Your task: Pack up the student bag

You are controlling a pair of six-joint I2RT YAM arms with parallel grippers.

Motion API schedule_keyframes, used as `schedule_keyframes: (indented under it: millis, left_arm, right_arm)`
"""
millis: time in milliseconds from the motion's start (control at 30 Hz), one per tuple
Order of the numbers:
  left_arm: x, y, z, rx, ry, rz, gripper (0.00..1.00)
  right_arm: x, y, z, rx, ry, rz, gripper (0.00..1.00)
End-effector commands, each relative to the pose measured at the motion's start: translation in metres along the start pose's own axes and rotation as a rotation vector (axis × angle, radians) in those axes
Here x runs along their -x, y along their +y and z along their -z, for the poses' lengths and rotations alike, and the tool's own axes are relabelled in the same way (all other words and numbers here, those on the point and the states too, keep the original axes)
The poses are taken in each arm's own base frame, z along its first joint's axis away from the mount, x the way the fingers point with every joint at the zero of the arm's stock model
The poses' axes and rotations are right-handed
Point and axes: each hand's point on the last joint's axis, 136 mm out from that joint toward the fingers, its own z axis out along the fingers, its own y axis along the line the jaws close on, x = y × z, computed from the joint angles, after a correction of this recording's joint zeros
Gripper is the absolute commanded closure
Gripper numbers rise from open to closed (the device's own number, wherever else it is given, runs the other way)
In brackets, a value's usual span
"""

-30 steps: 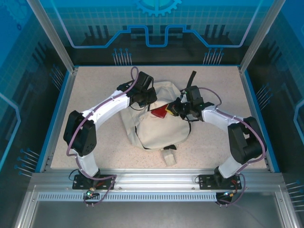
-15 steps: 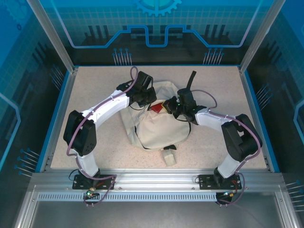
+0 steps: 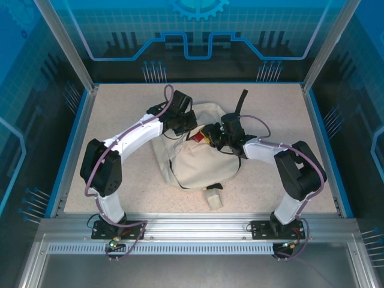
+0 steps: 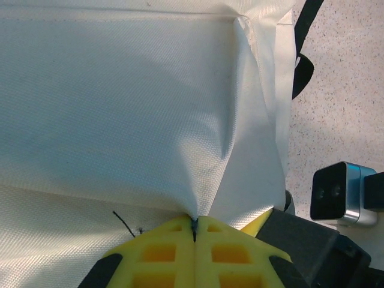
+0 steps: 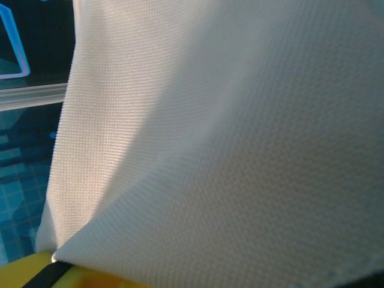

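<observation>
The student bag (image 3: 203,163), cream fabric with a black strap (image 3: 241,99), lies in the middle of the table. My left gripper (image 3: 182,124) is at its back left edge; in the left wrist view its yellow fingers (image 4: 168,252) are shut, pinching a fold of the bag's cloth (image 4: 138,108). My right gripper (image 3: 215,138) is pushed into the bag's mouth from the right, beside a red thing (image 3: 197,137) that shows partly in the opening. Bag cloth (image 5: 240,150) covers the right wrist view, with a yellow finger (image 5: 27,269) at the bottom left, so its jaws are hidden.
A small pale block (image 3: 214,199) lies on the table just in front of the bag. The speckled table (image 3: 120,108) is ringed by a blue rim and glass walls. The right arm's camera housing (image 4: 337,192) sits close to my left fingers.
The right gripper has moved left into the bag's mouth, and less of the red thing shows now. The left gripper has held its pinch on the cloth without moving.
</observation>
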Motion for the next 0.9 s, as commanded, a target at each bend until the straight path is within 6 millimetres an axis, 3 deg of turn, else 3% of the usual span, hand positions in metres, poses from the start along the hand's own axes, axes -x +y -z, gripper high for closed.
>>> schedule_keyframes:
  millis: [0,200,567,733,867]
  left_arm:
    - [-0.003,-0.005,-0.001,-0.04,0.021,-0.006,1.0]
    - [0.0,-0.004,0.002,-0.045,0.019,-0.006,1.0]
    - [0.001,-0.004,0.003,-0.051,0.022,-0.003,1.0]
    - [-0.001,-0.006,0.005,-0.057,0.027,-0.002,1.0]
    - [0.0,-0.008,0.009,-0.067,0.03,0.001,1.0]
  right_arm:
    - [-0.016,0.024,0.01,0.069,0.072,0.038,0.62]
    - [-0.029,0.005,0.027,-0.009,0.109,0.06,0.77]
    - [-0.035,-0.002,0.005,-0.05,0.151,0.072,0.89]
    - [-0.033,0.004,-0.011,-0.027,0.16,0.114,0.92]
    - [-0.036,0.03,-0.021,0.096,0.188,0.181,0.93]
